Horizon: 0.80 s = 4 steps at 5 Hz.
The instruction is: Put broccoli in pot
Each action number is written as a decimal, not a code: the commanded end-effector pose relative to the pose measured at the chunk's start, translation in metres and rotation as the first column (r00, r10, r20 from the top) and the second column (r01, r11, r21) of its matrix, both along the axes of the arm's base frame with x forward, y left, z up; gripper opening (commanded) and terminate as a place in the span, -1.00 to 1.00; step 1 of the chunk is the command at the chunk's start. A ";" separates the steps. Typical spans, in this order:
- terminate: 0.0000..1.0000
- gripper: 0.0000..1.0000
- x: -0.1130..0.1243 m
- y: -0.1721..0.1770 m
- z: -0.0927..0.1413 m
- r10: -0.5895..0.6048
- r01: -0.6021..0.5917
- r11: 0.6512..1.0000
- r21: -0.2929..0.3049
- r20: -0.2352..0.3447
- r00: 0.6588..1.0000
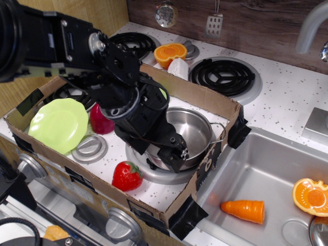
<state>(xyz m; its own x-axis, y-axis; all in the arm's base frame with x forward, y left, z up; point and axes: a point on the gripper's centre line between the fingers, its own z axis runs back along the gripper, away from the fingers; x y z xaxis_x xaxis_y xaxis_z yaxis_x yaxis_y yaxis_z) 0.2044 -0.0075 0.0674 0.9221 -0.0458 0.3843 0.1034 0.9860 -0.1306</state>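
**Hand Hanging Low at the Pot's Near Rim**

The hand [177, 152] is reaching down from the upper left, its black body covering much of the middle of the scene, and its tip is sitting at the near rim of the pot [197, 128]. Whether its fingers are spread or pressed together I cannot tell, since the bulky wrist is hiding them, and nothing can be seen gripped between them.

The pot is resting on a burner at the right end of a shallow cardboard box [218, 105] that is lying across the stove surface [279, 95]. What shows of the pot's inside is looking bare and shiny. A small sliver of pale green [163, 93] is peeking out beside the arm just behind the pot; it may be the broccoli, but too little of it is showing to be sure.

Inside the box, a lime-green plate [59, 124] is leaning at the left end, a dark red toy [100, 122] is standing just beside it, a flat silver disc [89, 149] is lying in front, and a strawberry [126, 176] is sitting near the front wall. To the right, in the sink [266, 169], an orange carrot piece [243, 210] is lying on its side.
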 end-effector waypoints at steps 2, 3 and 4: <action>-1.00 1.00 0.011 0.014 0.028 -0.038 0.039 0.998 0.042 -0.025 0.999; -1.00 1.00 0.020 0.025 0.059 -0.056 0.062 0.992 0.107 -0.056 0.997; -1.00 1.00 0.033 0.031 0.072 -0.059 0.065 0.981 0.180 -0.039 0.997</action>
